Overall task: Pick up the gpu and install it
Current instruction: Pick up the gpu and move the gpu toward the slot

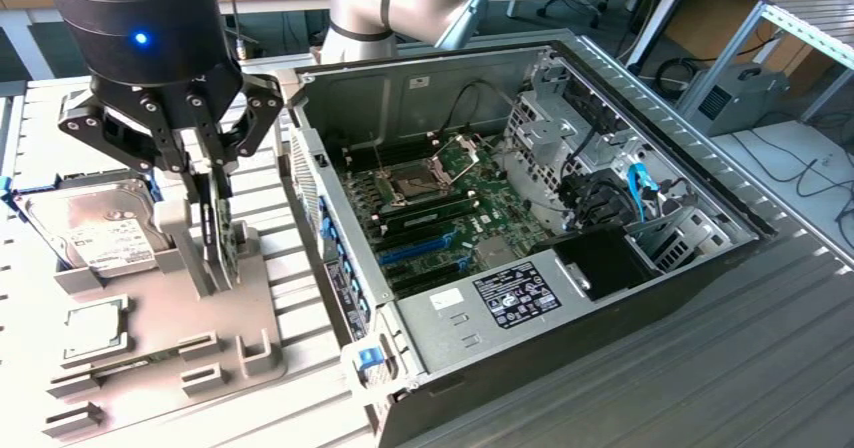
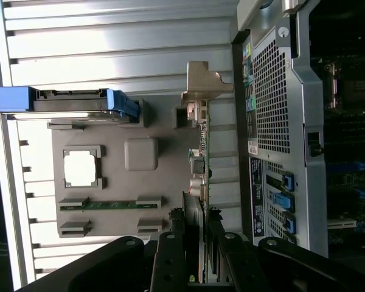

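So the gripper (image 1: 211, 218) has its jaws pinched on the gpu (image 1: 230, 246), which is standing on edge at the grey parts holder (image 1: 254, 353) on the exterior view's left, just beside the open pc case (image 1: 694, 268). Can't tell if the card's bottom edge is touching the holder. The hard drive (image 1: 94, 233) and the little square processor chip (image 1: 96, 326) sit on that same holder.

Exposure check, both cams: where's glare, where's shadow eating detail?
Wrist view: ribbed silver metal table blown out in bands, small square silver processor chip pure white, open grey computer case interior in deep shadow, slim dark expansion card legible. Exterior view: even light, case interior readable, blue indicator light glowing on the black wrist housing.
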`<action>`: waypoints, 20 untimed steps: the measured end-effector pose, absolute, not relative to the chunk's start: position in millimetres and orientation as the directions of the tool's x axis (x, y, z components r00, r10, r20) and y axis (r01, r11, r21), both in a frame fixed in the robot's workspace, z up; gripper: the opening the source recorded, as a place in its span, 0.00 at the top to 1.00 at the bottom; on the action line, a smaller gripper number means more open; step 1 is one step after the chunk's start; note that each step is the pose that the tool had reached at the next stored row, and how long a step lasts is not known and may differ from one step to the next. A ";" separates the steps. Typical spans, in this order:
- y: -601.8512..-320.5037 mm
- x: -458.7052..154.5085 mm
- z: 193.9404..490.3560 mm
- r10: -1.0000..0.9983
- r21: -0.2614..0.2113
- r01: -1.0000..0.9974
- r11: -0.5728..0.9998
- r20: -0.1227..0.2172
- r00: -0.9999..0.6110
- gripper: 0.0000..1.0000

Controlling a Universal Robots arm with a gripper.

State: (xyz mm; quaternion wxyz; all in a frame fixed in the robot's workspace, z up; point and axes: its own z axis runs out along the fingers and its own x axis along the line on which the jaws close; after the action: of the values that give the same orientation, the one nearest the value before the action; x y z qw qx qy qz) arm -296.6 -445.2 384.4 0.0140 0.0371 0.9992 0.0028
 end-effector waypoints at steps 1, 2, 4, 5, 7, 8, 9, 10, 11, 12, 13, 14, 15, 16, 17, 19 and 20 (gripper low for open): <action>-445.1 -296.6 384.6 0.074 0.007 0.074 0.997 -0.028 -0.997 0.74; -445.2 -296.6 384.7 0.074 0.007 0.074 0.997 -0.028 -0.997 0.74; -445.2 -296.6 385.1 0.074 0.007 0.074 0.997 -0.028 -0.997 0.74; -445.2 -296.6 385.5 0.074 0.007 0.074 0.997 -0.028 -0.997 0.74; -445.1 -296.6 385.9 0.074 0.007 0.074 0.997 -0.028 -0.997 0.74; -445.2 -296.6 386.1 0.074 0.007 0.074 0.997 -0.028 -0.997 0.74; -445.1 -296.6 386.3 0.074 0.007 0.074 0.997 -0.028 -0.997 0.74; -445.2 -296.6 386.4 0.074 0.007 0.074 0.997 -0.028 -0.997 0.74; -445.2 -296.6 386.5 0.074 0.007 0.074 0.997 -0.028 -0.997 0.74; -445.2 -296.6 386.7 0.074 0.007 0.074 0.997 -0.028 -0.997 0.74; -445.2 -296.7 386.8 0.074 0.007 0.074 0.997 -0.028 -0.997 0.74; -445.2 -296.6 387.1 0.074 0.007 0.074 0.997 -0.028 -0.997 0.74; -445.2 -296.6 387.2 0.074 0.007 0.074 0.997 -0.028 -0.997 0.74; -445.2 -296.6 387.3 0.074 0.007 0.074 0.997 -0.028 -0.997 0.74; -445.2 -296.6 387.5 0.074 0.007 0.074 0.997 -0.028 -0.997 0.74; -445.2 -296.6 387.9 0.074 0.007 0.074 0.997 -0.028 -0.997 0.74; -445.2 -296.6 388.2 0.074 0.007 0.074 0.997 -0.028 -0.997 0.74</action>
State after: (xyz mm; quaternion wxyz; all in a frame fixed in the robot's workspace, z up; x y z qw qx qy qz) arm -296.6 -445.2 388.2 0.0139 0.0370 0.9992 0.0028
